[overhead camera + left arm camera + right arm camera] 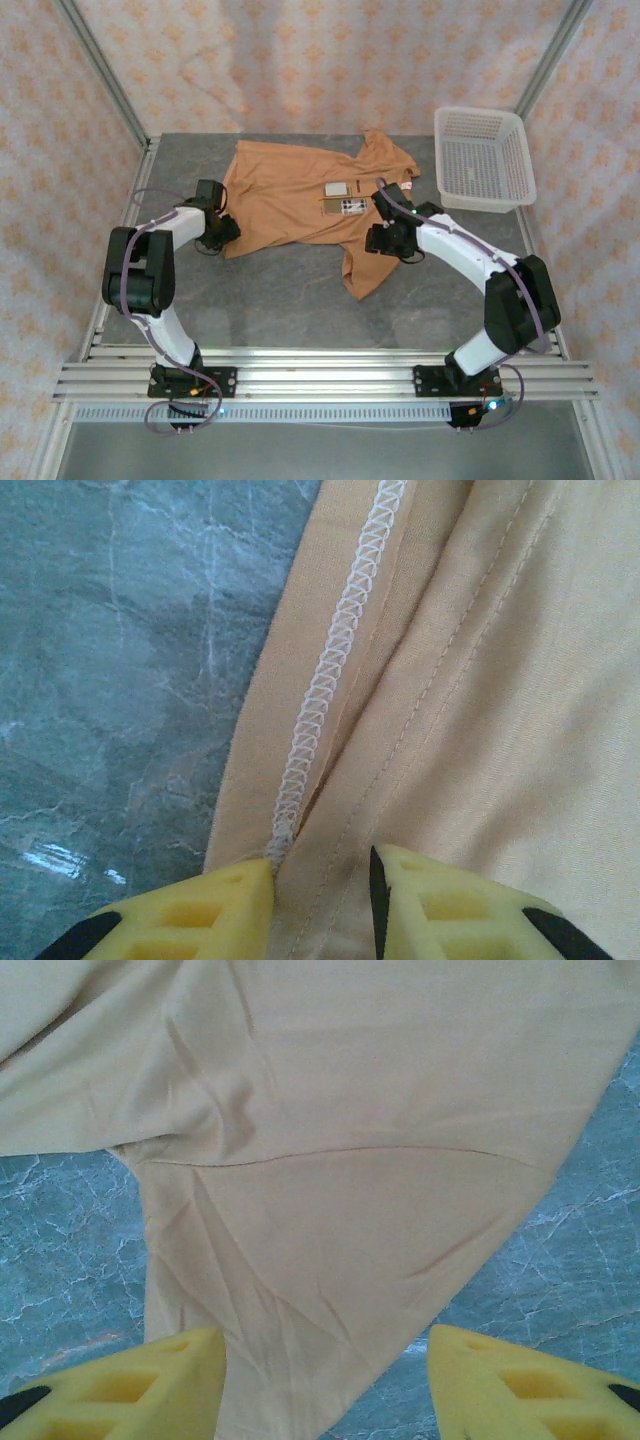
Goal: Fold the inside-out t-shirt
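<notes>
The inside-out t-shirt [290,190] lies spread on the table's far middle, orange-tan, with a small white label [337,188] and a pale print patch [352,207]. A sleeve flap [362,270] trails toward the front. My left gripper [225,232] sits at the shirt's left edge. In the left wrist view the left gripper [322,880] is closing on a fold of cloth beside the white overlock seam [335,650]. My right gripper [383,240] hovers over the flap. In the right wrist view the right gripper [325,1360] is open, with the cloth [340,1210] below and between its fingers.
A white plastic basket [484,158] stands at the back right, close to the shirt's right sleeve. Grey marble tabletop [280,290] shows bare in front of the shirt. Metal frame posts and patterned curtains close in the sides and back.
</notes>
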You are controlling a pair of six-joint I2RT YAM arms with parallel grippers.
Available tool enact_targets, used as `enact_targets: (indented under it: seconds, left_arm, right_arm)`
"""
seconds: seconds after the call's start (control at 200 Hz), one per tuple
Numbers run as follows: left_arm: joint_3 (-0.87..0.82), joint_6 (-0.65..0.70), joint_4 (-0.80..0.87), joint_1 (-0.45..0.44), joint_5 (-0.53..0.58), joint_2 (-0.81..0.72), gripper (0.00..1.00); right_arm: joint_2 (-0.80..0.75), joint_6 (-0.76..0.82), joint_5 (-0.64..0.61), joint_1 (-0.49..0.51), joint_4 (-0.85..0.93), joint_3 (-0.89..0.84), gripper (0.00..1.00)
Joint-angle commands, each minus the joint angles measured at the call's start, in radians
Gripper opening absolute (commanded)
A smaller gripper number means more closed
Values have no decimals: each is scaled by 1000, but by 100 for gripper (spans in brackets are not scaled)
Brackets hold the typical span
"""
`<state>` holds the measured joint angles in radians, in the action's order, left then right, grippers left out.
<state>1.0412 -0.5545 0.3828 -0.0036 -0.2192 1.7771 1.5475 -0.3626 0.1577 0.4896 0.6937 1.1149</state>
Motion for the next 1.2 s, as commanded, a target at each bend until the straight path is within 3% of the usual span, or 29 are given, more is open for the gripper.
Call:
enact_targets:
  seconds: [0.0,0.06,0.22,0.445,0.791,1.101,1.191]
  left_arm:
    - [16,5,5,11,28,15,31]
    - [18,5,9,11,32,7,26]
    - [23,5,20,12,35,-20,0]
    - [52,5,76,13,35,-50,0]
    - [79,15,154,12,50,-168,0]
    - [79,15,187,11,64,-212,0]
    - [84,15,200,11,67,-218,0]
  right_arm:
    - [-16,15,-7,-8,30,28,56]
    - [-15,15,-4,-8,33,30,56]
    - [-17,8,8,-8,30,25,55]
    - [-39,-54,62,16,53,-41,54]
    - [-78,-214,158,177,-61,-244,51]
    - [44,-245,121,219,-191,-232,51]
    - [106,-239,119,219,-205,-217,45]
